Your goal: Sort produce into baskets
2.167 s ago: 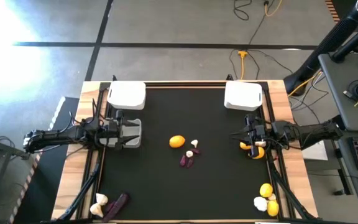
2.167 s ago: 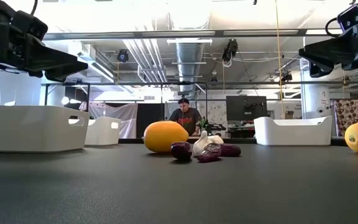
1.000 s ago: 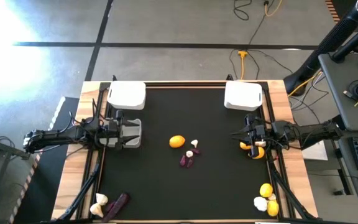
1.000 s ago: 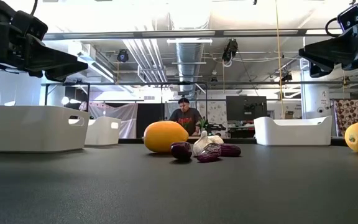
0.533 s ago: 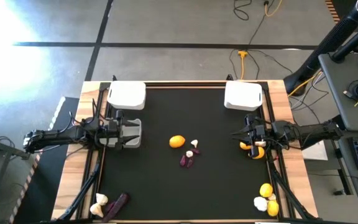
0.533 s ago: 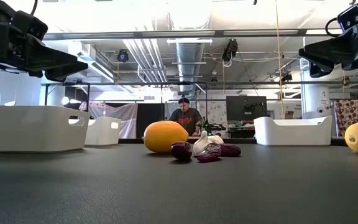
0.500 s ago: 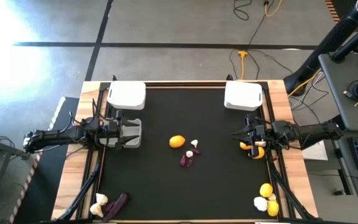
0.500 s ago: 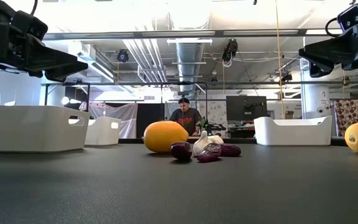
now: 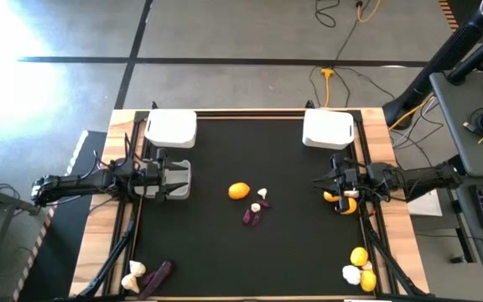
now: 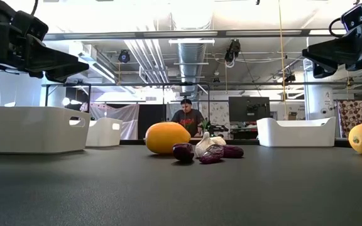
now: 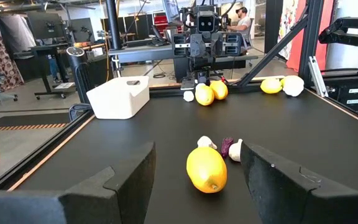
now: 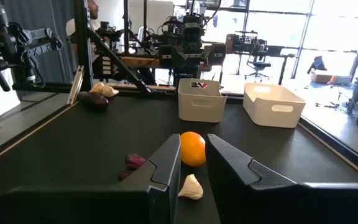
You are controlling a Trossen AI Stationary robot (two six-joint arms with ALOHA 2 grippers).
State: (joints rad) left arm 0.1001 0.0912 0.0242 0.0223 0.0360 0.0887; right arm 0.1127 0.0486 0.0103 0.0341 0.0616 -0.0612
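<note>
A yellow-orange lemon (image 9: 238, 191), a white garlic bulb (image 9: 262, 195) and dark purple pieces (image 9: 251, 216) lie together on the black mat at the table's middle. They also show in the low view, with the lemon (image 10: 167, 138) on the left. My left gripper (image 9: 187, 179) hovers open above a white basket (image 9: 174, 191) at the left side, its fingers (image 11: 120, 177) pointing at the lemon (image 11: 206, 169). My right gripper (image 9: 321, 182) hovers at the right side, fingers narrowly apart (image 12: 191, 168), empty. Another lemon (image 9: 343, 202) lies under the right wrist.
Two more white baskets stand at the far left (image 9: 171, 129) and far right (image 9: 328, 129). Garlic and a purple piece (image 9: 149, 274) lie at the near left corner, lemons and garlic (image 9: 359, 268) at the near right. A person (image 10: 186, 118) stands far behind the table.
</note>
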